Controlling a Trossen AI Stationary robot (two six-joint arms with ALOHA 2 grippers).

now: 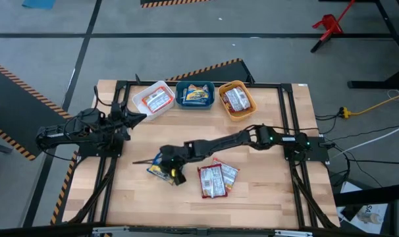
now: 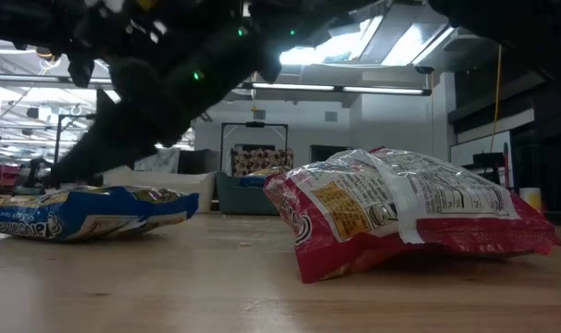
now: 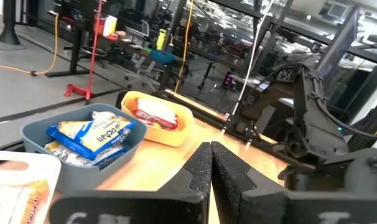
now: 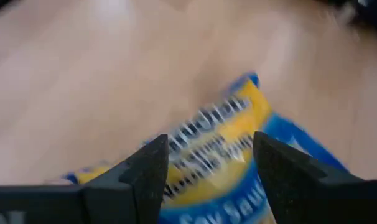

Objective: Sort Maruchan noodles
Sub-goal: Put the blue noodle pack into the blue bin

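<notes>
Blue and yellow plastic wraps the noodle packet (image 1: 159, 168) that lies flat on the wooden table (image 1: 265, 197), toward its front and left of the middle. Over this packet hangs the right pincer (image 4: 204, 163), its two dark fingers (image 4: 148, 171) spread apart with the packet's printed face showing in the gap between them; whether they touch the wrapper cannot be told. Just to the right of that packet, two red packets (image 1: 216, 180) lie side by side and partly overlapping; in the low view the nearer one (image 2: 405, 217) sits puffed up on the wood, with the blue packet (image 2: 81, 213) lying flatter beside it under the dark arm. Along the far edge of the table stand three bins in a row: a white bin (image 1: 139, 97) holding an orange packet (image 1: 157, 101), a teal bin (image 1: 181, 96) holding blue packets (image 1: 197, 94), and an orange bin (image 1: 251, 103) holding a red packet (image 1: 236, 99). The right arm (image 1: 239, 139) reaches from the table's right side across to the blue packet. Near the white bin, at the table's left edge, the left pincer (image 3: 210, 163) waits with its fingers pressed together, empty.
</notes>
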